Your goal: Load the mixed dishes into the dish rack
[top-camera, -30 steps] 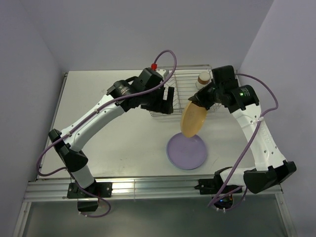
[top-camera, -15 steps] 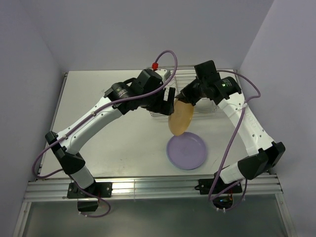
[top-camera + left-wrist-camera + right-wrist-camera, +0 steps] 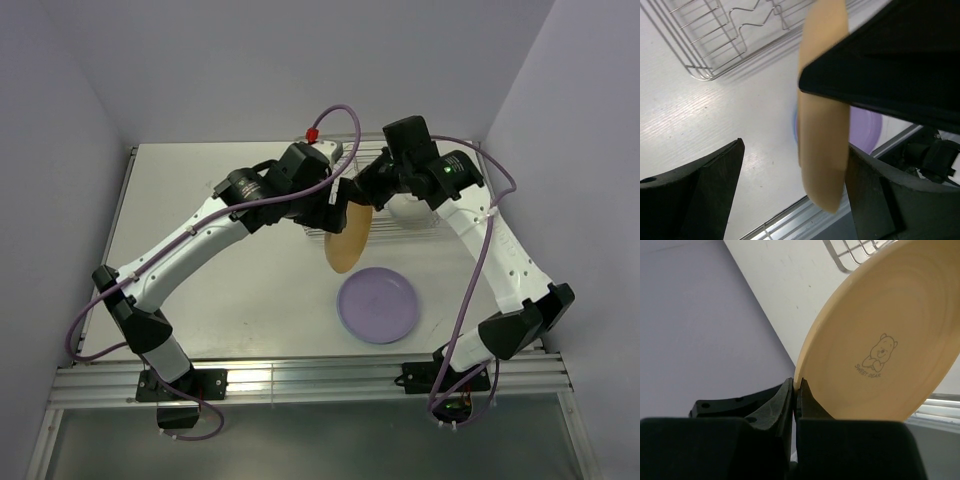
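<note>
- I see my right gripper (image 3: 796, 385) pinching the orange-yellow plate (image 3: 880, 340) by its rim.
- My left gripper (image 3: 795, 165) gapes wide, holding nothing.
- The arms hide most of the dish rack (image 3: 412, 229).

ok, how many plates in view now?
2. Orange-yellow plate held on edge in the right gripper; lavender plate flat on the table. The arms may hide more.

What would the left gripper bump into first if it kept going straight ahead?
Probably the orange-yellow plate, which the right gripper holds edge-on ahead of the open left gripper; depth is unclear.
</note>
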`<control>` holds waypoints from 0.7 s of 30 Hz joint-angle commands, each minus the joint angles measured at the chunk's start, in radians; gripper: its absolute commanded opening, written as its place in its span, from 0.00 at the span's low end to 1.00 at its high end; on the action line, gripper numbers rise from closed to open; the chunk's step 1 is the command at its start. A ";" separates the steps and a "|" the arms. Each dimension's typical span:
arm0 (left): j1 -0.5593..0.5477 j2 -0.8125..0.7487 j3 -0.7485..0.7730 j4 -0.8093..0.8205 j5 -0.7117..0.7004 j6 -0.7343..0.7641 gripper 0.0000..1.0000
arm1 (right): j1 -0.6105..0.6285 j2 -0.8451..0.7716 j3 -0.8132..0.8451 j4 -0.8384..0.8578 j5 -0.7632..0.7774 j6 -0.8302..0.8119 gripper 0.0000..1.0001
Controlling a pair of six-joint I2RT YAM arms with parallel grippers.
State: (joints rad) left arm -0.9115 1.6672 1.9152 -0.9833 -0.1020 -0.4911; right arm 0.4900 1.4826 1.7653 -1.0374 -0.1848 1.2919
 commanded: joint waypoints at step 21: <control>-0.010 -0.127 -0.215 0.124 -0.036 0.060 0.00 | 0.013 -0.157 -0.173 0.169 -0.159 0.001 0.09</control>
State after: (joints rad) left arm -0.9482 1.6047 1.7290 -0.8680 -0.1192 -0.4278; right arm 0.4999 1.3880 1.5543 -0.9478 -0.2413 1.3705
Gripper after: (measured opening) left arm 0.128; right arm 0.047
